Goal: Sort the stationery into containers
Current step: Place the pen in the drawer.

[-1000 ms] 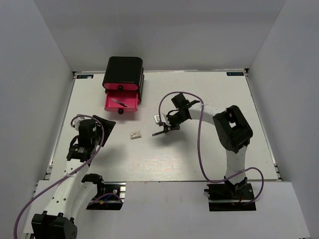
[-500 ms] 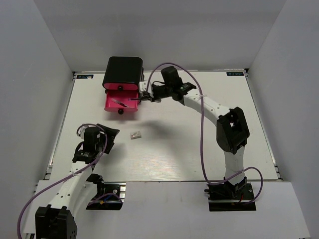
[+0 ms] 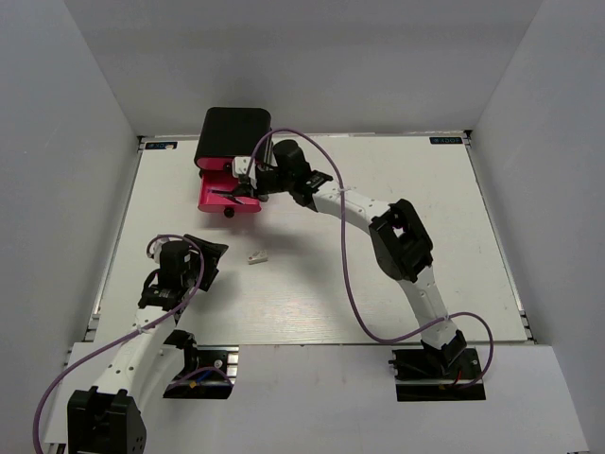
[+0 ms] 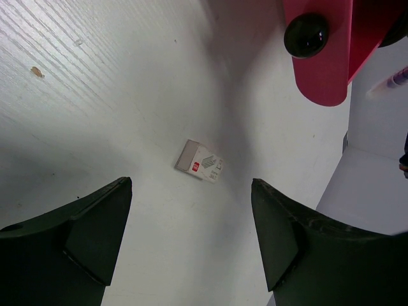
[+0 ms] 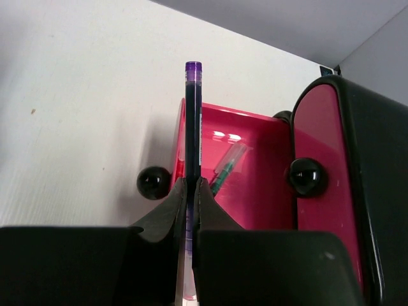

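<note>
2 pens, 1 eraser (white), 1 chest.

Right arm stretched forward-left, right end effector pinching dark blue pen. Left arm folded, left end effector gaping.

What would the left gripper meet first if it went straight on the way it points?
Probably the small white eraser, lying on the table just ahead of the open left gripper. The pink drawer sits beyond it; depth is unclear.
</note>
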`<action>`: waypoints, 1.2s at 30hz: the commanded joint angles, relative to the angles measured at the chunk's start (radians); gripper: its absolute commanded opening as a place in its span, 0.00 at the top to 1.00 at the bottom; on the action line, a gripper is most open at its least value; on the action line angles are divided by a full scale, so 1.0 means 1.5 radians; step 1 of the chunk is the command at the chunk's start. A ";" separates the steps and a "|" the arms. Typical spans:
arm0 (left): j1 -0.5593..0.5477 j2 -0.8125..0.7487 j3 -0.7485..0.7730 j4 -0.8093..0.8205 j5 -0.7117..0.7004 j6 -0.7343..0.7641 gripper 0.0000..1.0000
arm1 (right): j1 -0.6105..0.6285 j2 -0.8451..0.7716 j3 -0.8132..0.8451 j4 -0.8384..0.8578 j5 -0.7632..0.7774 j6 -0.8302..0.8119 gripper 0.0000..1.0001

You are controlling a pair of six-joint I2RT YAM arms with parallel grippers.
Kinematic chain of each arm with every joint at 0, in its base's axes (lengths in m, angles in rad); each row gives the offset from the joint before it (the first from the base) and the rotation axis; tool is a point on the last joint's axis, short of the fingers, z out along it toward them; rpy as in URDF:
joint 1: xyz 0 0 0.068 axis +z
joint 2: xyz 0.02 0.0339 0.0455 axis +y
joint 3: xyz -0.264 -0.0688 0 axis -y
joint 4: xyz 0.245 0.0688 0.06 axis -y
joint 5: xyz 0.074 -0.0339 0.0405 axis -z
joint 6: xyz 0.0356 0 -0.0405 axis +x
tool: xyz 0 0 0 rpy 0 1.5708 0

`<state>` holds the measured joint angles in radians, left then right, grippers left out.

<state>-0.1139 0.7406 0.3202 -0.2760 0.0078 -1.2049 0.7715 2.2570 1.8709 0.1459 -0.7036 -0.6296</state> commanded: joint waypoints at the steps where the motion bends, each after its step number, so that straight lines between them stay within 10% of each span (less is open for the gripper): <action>1: 0.003 -0.007 -0.003 0.008 0.005 -0.001 0.15 | 0.001 0.005 0.048 0.086 0.009 0.040 1.00; 17: 0.003 0.007 0.009 0.008 0.017 -0.001 0.15 | -0.003 0.065 0.066 0.115 0.025 0.078 0.91; 24: -0.003 0.016 0.009 0.020 0.011 -0.001 0.15 | -0.006 0.058 0.061 0.120 0.039 0.075 0.50; 30: -0.003 0.099 0.016 0.107 0.011 -0.001 0.38 | -0.013 0.008 0.028 0.145 0.038 0.094 0.55; 32: -0.003 0.132 0.023 0.161 0.011 -0.001 0.65 | -0.020 -0.017 0.005 0.162 0.039 0.122 0.73; 36: -0.003 0.235 0.069 0.204 0.011 0.015 0.80 | -0.039 -0.112 -0.071 0.205 0.039 0.158 0.92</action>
<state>-0.1150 1.0382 0.3485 -0.0727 0.0261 -1.2049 0.7418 2.2551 1.8004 0.3267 -0.6483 -0.4595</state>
